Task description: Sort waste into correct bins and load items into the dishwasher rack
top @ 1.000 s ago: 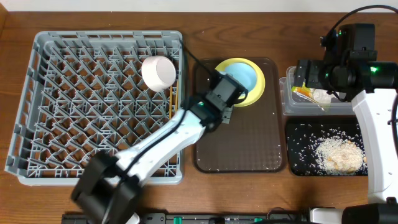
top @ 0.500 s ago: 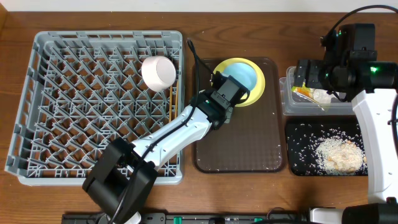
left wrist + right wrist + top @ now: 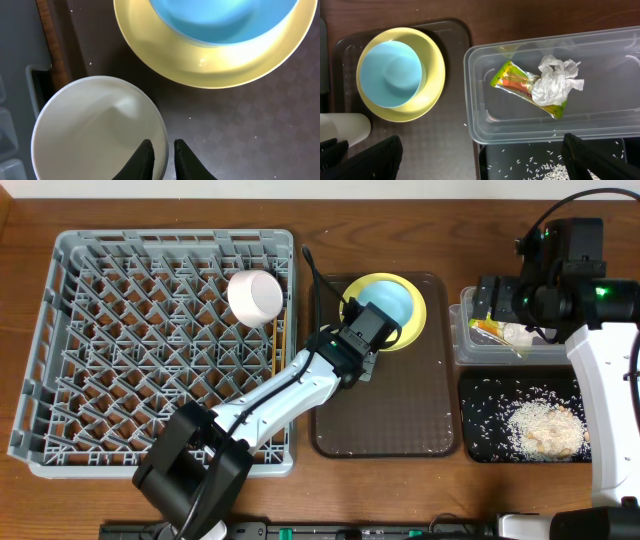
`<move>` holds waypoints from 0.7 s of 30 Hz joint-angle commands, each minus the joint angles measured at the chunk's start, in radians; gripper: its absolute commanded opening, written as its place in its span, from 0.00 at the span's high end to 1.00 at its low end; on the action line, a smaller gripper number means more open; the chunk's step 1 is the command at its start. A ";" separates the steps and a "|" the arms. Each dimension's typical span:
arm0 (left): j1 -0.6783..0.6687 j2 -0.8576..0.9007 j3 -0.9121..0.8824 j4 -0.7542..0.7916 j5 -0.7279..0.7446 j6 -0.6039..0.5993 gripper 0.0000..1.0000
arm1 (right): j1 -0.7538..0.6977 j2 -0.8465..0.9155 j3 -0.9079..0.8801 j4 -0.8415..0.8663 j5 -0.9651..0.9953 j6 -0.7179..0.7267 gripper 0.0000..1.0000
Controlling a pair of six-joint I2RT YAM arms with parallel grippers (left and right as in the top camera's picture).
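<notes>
In the left wrist view a small white cup (image 3: 90, 130) stands upright on the brown tray, left of the yellow plate (image 3: 210, 70) that carries the light blue bowl (image 3: 220, 20). My left gripper (image 3: 163, 150) is closing around the cup's right rim, one finger inside and one outside. From overhead the arm hides the cup. The right gripper (image 3: 490, 160) hangs wide open over the clear tub (image 3: 485, 90), which holds the snack wrapper (image 3: 512, 80) and the tissue (image 3: 555, 80). Rice (image 3: 545, 428) lies in the black tray (image 3: 480, 395).
The grey dishwasher rack (image 3: 60, 360) fills the left of the table, with a white bowl (image 3: 254, 295) near its back right corner and thin chopsticks (image 3: 272, 348) along its right side. The brown serving tray (image 3: 400, 410) sits between the rack and the bins.
The left gripper's jaws have narrowed around the cup's rim, and the left arm has shifted slightly. The right arm has not moved.
</notes>
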 commanded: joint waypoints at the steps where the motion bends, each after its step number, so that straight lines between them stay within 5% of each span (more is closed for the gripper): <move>1: 0.001 0.002 -0.004 -0.007 0.001 0.006 0.81 | 0.007 0.002 0.004 -0.002 0.002 -0.011 0.01; 6: 0.002 0.002 -0.032 -0.005 0.000 0.006 0.81 | 0.007 0.002 0.004 -0.002 0.002 -0.011 0.01; 9: 0.002 0.002 -0.036 -0.003 -0.003 0.006 0.94 | 0.007 0.002 0.004 -0.002 0.002 -0.011 0.01; 14: 0.002 -0.014 -0.011 0.015 0.002 0.006 0.94 | 0.007 0.002 0.004 -0.002 0.002 -0.011 0.01; 21: 0.106 -0.177 0.071 0.006 0.355 -0.083 0.94 | 0.007 0.002 0.004 -0.002 0.002 -0.011 0.01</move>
